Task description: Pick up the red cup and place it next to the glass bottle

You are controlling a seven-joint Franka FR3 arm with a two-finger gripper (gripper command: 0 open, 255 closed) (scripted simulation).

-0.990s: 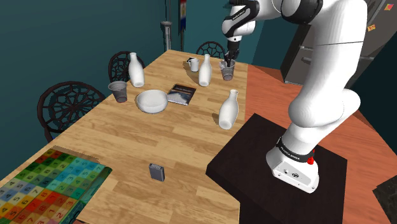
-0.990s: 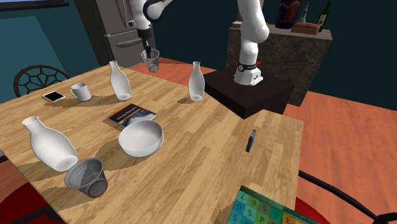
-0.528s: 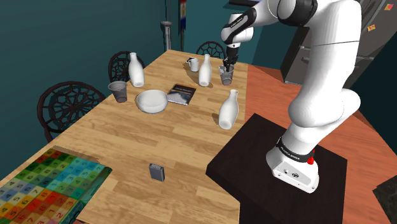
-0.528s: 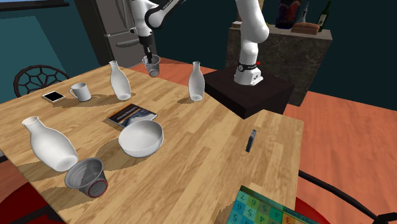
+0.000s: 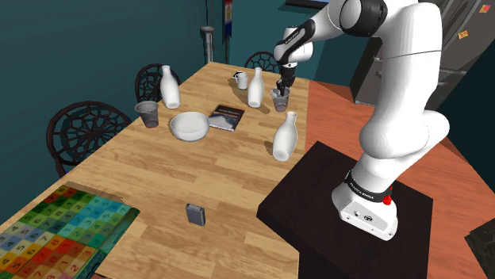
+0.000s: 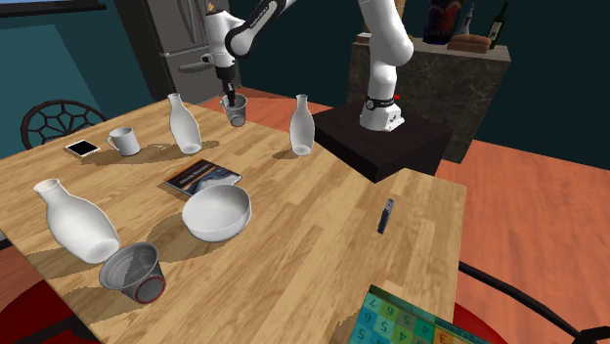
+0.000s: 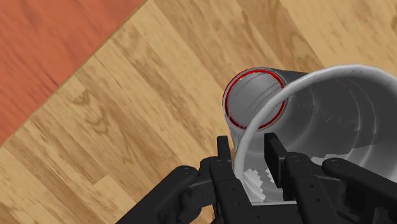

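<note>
Shoulder view behind stand (image 5: 311, 184), second exterior opposite across shared table (image 6: 293, 225), wrist view close above it

You were working in a home dining room: a wooden table (image 5: 230, 170), ironwork chairs (image 5: 86, 131), a fridge (image 6: 176, 54) (bottles (image 6: 445, 21) on the counter (image 6: 469, 73) behind).

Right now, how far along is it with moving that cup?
Done: the hand is shut on the wall of the grey, red-ringed cup. In hand: the cup hangs low over the table, beside a white bottle; whether it touches down is unclear. Left: set it down, let go.
</note>
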